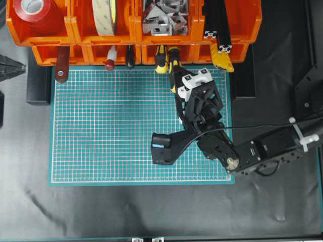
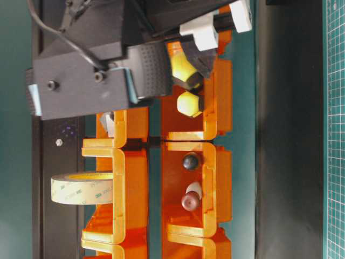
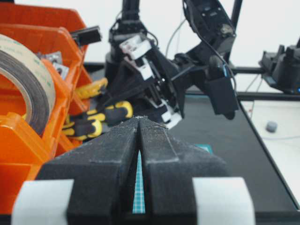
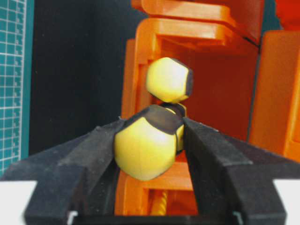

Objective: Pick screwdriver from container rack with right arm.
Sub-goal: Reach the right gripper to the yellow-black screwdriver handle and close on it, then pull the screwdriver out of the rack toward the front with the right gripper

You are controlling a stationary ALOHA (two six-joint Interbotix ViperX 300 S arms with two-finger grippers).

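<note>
Screwdriver (image 4: 146, 149) sits between the right gripper (image 4: 150, 136) fingers in the right wrist view; we see both black pads touching the yellow-and-black handle end on either side, so the jaws are clamped on it. Overhead, we find that handle (image 1: 174, 68) poking out of a lower bin of the container rack (image 1: 133, 35) at about 12 o'clock of the green cutting mat (image 1: 101, 126), with the right arm (image 1: 262, 151) coming in from 4 o'clock and its gripper (image 1: 194, 83) on the handle. Just beside it at 9 o'clock lies a stubbier yellow-and-black tool (image 1: 161, 59), same bin; in the wrist view it shows as a second yellow end (image 4: 168, 79) behind the held one. We see a tape roll (image 1: 103, 15) in an upper bin. Left gripper (image 3: 139, 123) is closed, fingers pressed together, holding nothing, well apart from the rack tools.
</note>
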